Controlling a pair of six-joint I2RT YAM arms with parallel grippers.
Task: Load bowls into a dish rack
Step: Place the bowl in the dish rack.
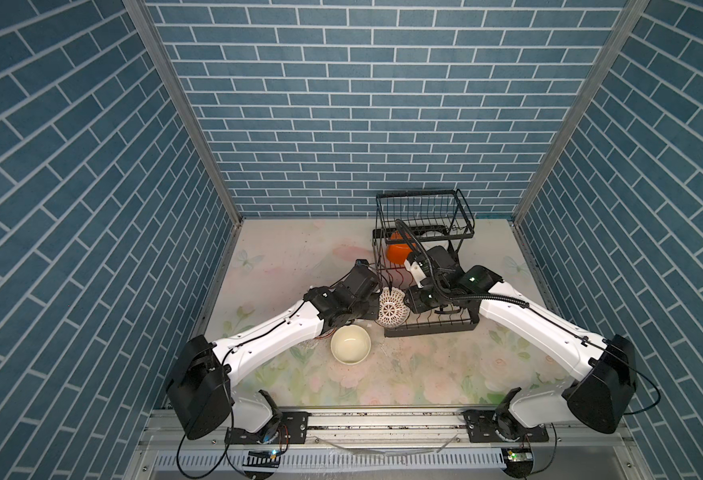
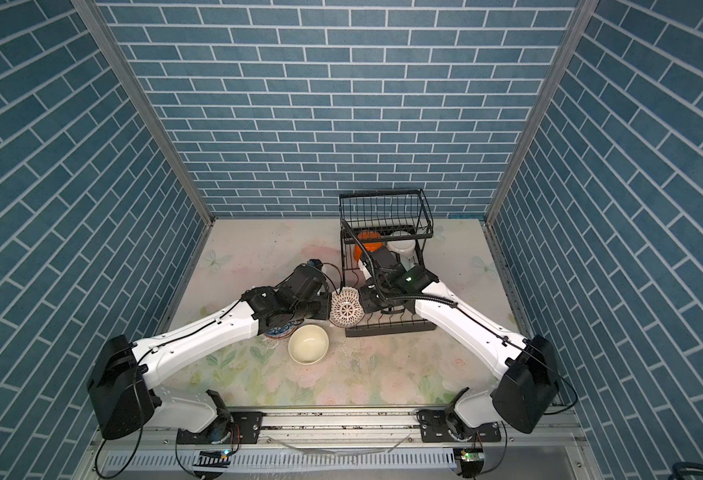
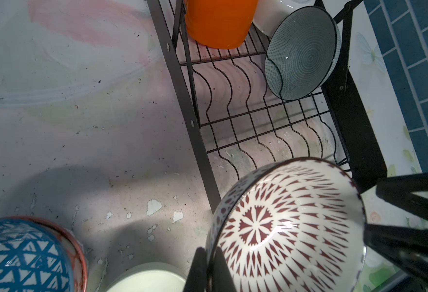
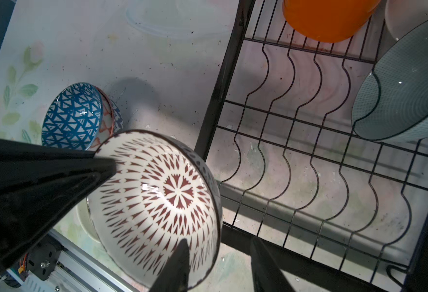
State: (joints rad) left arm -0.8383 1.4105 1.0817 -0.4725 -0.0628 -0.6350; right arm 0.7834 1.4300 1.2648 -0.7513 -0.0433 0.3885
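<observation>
Red-patterned bowl point(image 1: 390, 308) tilted, mouth frontward, left claw point(image 3: 207, 260) pinching rim, right claw point(image 4: 218, 242) ajar astride rim

Dish rack point(image 3: 181, 83), lower tray: middle and near wire slots free. Far end filled by orange bowl point(image 3: 218, 22), white bowl point(image 3: 268, 20) and grey dotted bowl point(image 3: 304, 53), roofed by raised basket point(image 1: 424, 208). Red-patterned bowl point(image 3: 288, 227) blocks near left corner. Worktop point(image 1: 291, 257): far left open; cream bowl point(image 1: 351, 344) and blue-and-white bowl point(image 4: 71, 116) occupy front.

Robot test cell: blue brick-print walls point(image 1: 341, 104), aluminium frame point(image 1: 183, 108), floral tabletop point(image 1: 424, 374).
</observation>
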